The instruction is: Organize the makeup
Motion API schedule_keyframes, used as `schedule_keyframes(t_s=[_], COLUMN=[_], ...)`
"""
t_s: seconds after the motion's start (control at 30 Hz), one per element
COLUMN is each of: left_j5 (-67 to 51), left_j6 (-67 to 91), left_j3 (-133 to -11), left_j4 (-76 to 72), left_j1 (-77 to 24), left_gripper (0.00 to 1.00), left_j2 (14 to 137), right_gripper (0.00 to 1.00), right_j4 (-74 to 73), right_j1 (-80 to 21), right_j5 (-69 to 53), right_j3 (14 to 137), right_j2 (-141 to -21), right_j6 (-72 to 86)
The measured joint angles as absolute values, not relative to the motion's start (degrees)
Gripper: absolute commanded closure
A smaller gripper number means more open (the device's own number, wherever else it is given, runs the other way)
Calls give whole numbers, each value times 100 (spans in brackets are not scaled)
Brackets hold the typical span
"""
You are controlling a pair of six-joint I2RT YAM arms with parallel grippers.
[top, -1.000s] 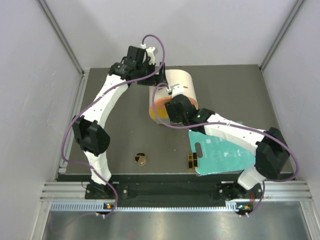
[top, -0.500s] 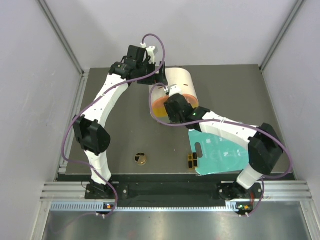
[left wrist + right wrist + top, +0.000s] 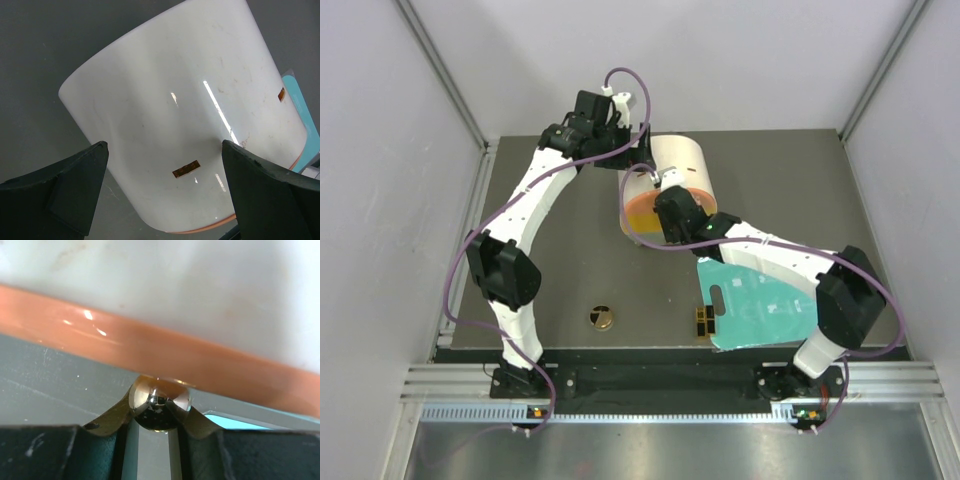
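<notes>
The big cream-and-orange cylindrical box (image 3: 672,180) lies on its side at the back of the table. My left gripper (image 3: 638,155) is open, its fingers either side of the box's cream wall (image 3: 190,100) without touching it (image 3: 165,150). My right gripper (image 3: 660,207) is shut on a small shiny gold knob (image 3: 159,401) right against the box's orange rim (image 3: 150,347). The round gold-rimmed black compact (image 3: 601,318) and the small black-and-gold rectangular piece (image 3: 703,321) lie near the front edge. The two peach-beige tubes are out of view.
The flat teal board (image 3: 765,305) with its handle hole lies at the front right, partly under my right arm. Grey walls close in the table on the left, the right and the back.
My right gripper has edged a little toward the box's orange end, and the right arm's elbow has shifted left. The left arm and the box have not moved.
</notes>
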State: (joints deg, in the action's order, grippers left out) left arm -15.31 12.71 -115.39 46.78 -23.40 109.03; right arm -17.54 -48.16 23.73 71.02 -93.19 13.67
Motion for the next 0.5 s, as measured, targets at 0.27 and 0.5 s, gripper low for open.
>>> schedule_keyframes(t_s=[0.27, 0.5], left_j5=[-1535, -1535], left_j6=[1275, 1286], left_j3=[-11572, -11616], left_j4=[4678, 4674], left_j1=[-2340, -2340], left_gripper=[1, 1], left_j2=[10930, 10978], right_gripper=[100, 100], right_j4=[-1848, -2167], right_j1=[-4818, -4827], right_j5=[2362, 2292], right_j3=[7100, 6958], right_j2=[-9238, -8962], right_j6=[1415, 1525])
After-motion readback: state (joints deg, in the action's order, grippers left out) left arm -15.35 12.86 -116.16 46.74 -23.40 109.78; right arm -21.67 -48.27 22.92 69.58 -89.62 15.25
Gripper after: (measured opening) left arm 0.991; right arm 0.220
